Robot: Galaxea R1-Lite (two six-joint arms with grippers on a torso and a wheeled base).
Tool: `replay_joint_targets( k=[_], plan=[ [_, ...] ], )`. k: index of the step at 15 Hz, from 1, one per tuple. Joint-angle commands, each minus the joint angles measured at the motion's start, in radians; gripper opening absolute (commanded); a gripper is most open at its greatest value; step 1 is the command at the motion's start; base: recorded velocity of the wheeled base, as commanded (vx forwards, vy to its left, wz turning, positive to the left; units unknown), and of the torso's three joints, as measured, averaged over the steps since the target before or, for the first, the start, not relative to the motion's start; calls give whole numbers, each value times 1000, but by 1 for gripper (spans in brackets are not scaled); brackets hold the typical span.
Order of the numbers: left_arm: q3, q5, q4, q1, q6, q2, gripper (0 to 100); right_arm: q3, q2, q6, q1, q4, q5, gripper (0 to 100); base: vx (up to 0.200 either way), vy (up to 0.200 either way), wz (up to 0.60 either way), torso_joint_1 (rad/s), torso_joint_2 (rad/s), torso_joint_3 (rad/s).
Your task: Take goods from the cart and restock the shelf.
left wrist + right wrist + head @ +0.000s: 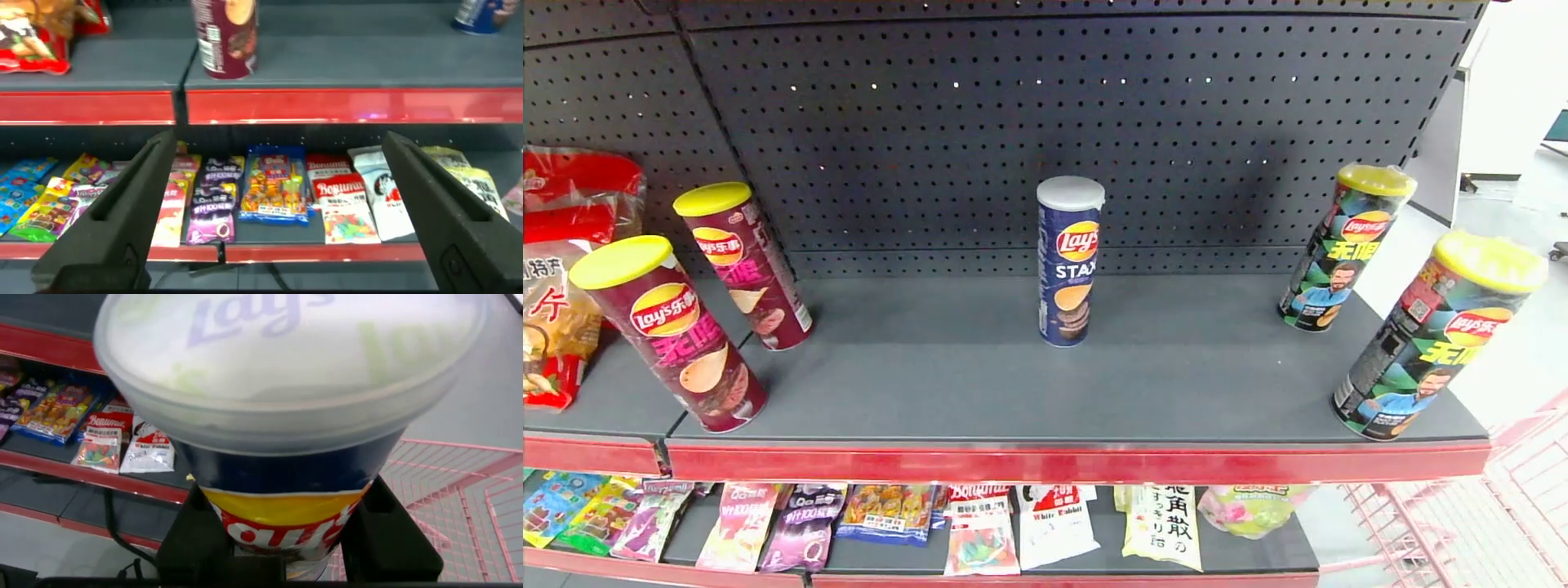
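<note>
My right gripper (288, 539) is clamped on a dark blue cardboard chip can with clear lid (286, 384), I think for the grey shelf (1176, 384); my left gripper (270, 204) has jaws apart, empty

Pretty bright all round, blown out white past the right end of the shelf (1176, 384). Big soft shadow across the pegboard (1217, 155). Heavy fisheye, tilting the yellow-lidded cans (1437, 335) outward. Glare streak along the red shelf edge (343, 106). Gripped can (286, 514) way too close, top mushy and out of focus.
</note>
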Motion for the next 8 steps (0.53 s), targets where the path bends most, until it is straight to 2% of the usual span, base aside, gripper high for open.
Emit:
replay_joint_targets(
  k=[1, 2, 8],
  plan=[
    [0, 0, 0, 0, 0, 1, 100, 7, -14, -1, 0, 0, 2, 0, 200, 0, 0, -12, 2, 12],
    [0, 0, 0, 0, 0, 1, 100, 11, -14, -1, 0, 0, 2, 0, 200, 0, 0, -12, -2, 2],
    [0, 0, 0, 0, -3, 1, 100, 15, -14, 1, 0, 1, 2, 0, 0, 0, 0, 0, 0, 0]
  ],
)
